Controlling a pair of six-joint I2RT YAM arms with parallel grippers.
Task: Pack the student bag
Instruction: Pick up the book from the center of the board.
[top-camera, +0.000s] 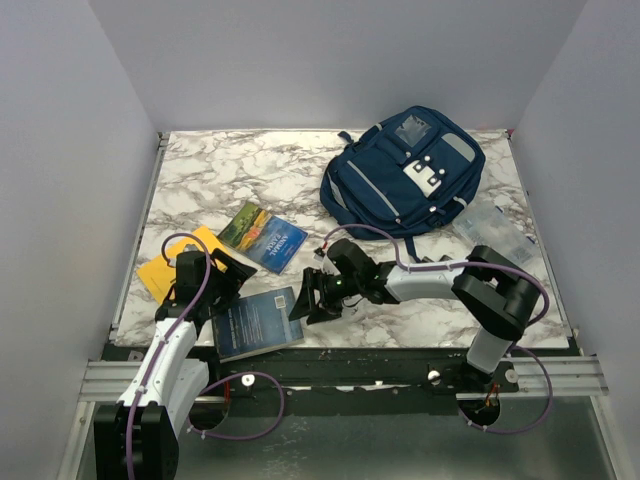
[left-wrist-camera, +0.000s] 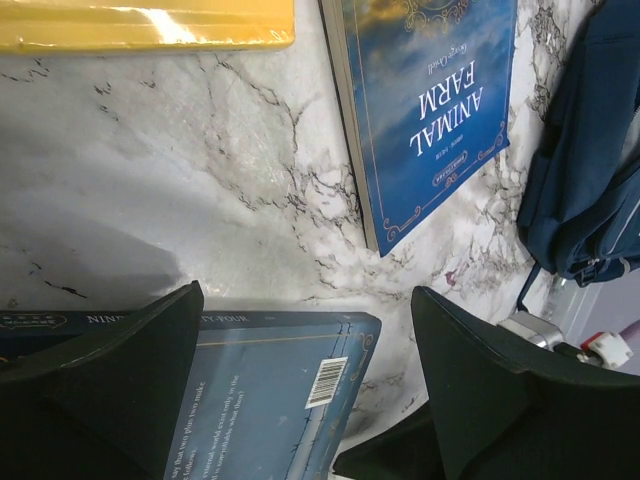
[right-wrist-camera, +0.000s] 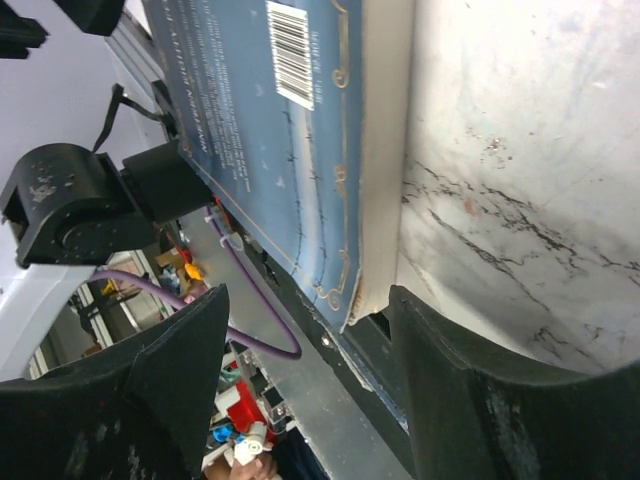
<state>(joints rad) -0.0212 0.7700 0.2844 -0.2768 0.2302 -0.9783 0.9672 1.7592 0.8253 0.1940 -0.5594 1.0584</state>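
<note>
Black right pincer (top-camera: 307, 295) beside blue book (top-camera: 258, 323)

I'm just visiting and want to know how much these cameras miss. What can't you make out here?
- Backpack, top view: its inside; the fabric hides any contents.
- Near book, left wrist view: title partly covered by the left gripper's finger.
- Yellow item, left wrist view: cut off by the top edge; unclear what it is.
- Clear case, top view: contents too small to tell.

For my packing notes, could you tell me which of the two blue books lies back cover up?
The darker book, nearest the robot: its barcode shows, while Animal Farm shows its front title.
</note>
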